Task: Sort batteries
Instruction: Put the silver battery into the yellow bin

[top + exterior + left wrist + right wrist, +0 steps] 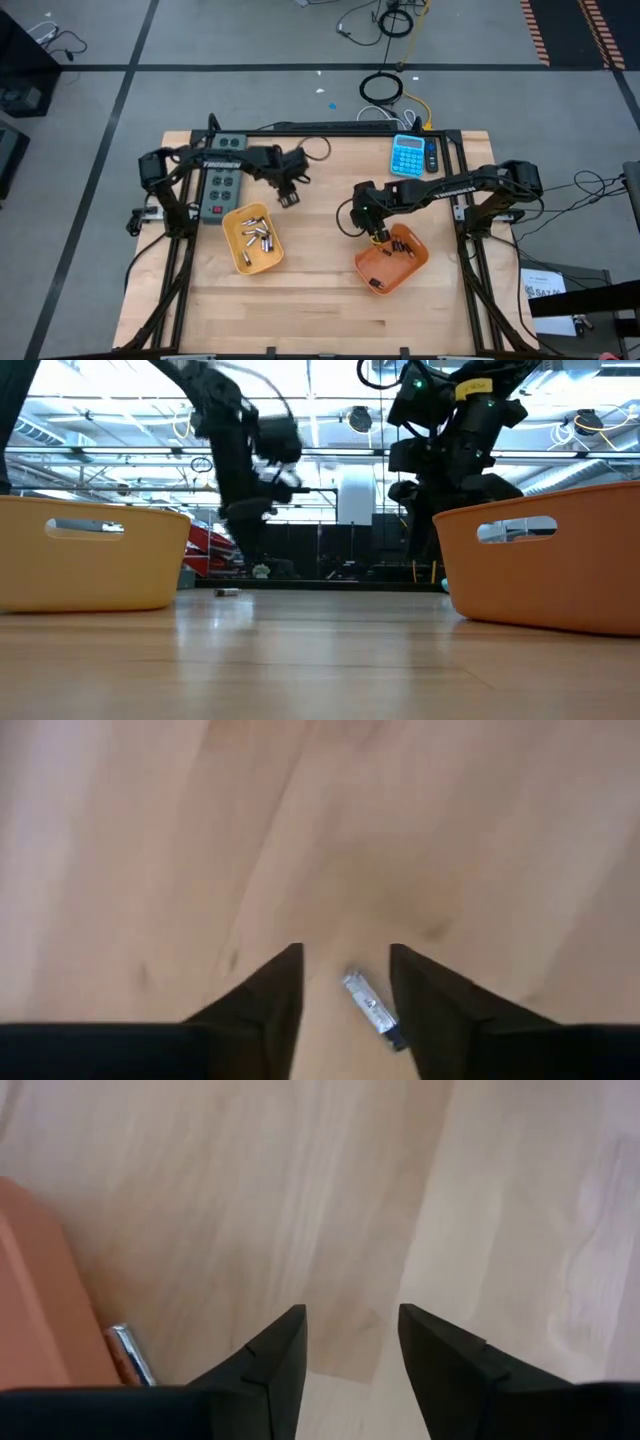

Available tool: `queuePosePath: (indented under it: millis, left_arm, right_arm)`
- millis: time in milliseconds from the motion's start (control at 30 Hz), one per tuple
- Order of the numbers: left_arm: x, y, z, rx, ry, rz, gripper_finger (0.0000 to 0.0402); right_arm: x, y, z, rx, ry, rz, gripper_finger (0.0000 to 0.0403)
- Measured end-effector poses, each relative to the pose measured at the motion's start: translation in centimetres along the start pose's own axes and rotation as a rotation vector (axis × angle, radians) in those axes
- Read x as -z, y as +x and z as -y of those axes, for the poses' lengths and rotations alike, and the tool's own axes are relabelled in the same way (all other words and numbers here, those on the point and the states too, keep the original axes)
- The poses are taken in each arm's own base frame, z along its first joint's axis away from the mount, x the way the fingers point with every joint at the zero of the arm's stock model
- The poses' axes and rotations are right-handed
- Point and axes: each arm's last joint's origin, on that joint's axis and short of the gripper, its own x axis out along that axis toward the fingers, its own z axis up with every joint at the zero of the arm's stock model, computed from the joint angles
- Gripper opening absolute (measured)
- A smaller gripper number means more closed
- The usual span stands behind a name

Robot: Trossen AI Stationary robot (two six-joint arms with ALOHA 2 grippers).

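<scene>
A yellow tray (pixel 238 262) holds several silvery batteries (pixel 258 237). In an orange tray (pixel 416 264) lie several small dark batteries (pixel 400 249). My left gripper (pixel 288 198) hangs open over the bare wood beyond the yellow tray. One silvery battery (pixel 368 1006) lies flat on the table under the gap between its fingers (pixel 346 952); the low view shows this battery (pixel 227 592) too. My right gripper (pixel 375 236) stands open by the orange tray's far left rim, nothing between its fingers (pixel 352 1312). Another silvery battery (pixel 130 1354) lies against the orange wall (pixel 40 1300).
A blue calculator (pixel 408 155) sits at the table's far right and a grey power strip (pixel 222 172) at the far left. Bare wood (pixel 320 310) stretches across the near half. Cables (pixel 385 90) lie on the floor beyond the far edge.
</scene>
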Motion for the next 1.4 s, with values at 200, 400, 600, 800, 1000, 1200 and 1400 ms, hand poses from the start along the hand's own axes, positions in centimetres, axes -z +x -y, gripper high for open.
queuePosePath:
  millis: [200, 400, 600, 800, 1000, 1200, 1400]
  left_arm:
    - [1.1, 0.8, -3.6, 0.135, -0.163, -0.103, 0.0214]
    - [2.2, 1.4, -4.8, 0.129, -0.217, -0.217, 0.0221]
    - [3.0, 2.7, -4.7, 0.079, -0.205, -0.338, 0.0222]
    - [3.2, 4.1, -4.6, 0.032, -0.184, -0.396, 0.0216]
    - [3.0, 4.9, -4.4, 0.051, -0.137, -0.394, 0.0176]
    - [2.8, 4.9, -2.9, 0.059, 0.038, -0.377, 0.0040]
    - [2.4, 4.8, -1.0, 0.040, 0.163, -0.347, 0.0021]
  right_arm:
    - [-0.5, 0.0, -0.9, 0.020, -0.038, 0.007, 0.0150]
    - [-0.7, -0.1, -1.3, 0.033, -0.065, 0.012, 0.0150]
    - [-0.7, -0.1, -1.3, 0.035, -0.068, 0.015, 0.0150]
    - [-0.7, -0.1, -1.3, 0.034, -0.068, 0.015, 0.0150]
    - [-0.7, -0.1, -1.3, 0.034, -0.067, 0.015, 0.0150]
    - [-0.7, -0.1, -1.3, 0.034, -0.065, 0.014, 0.0150]
    - [-0.8, -0.1, -1.2, 0.038, -0.052, 0.026, 0.0150]
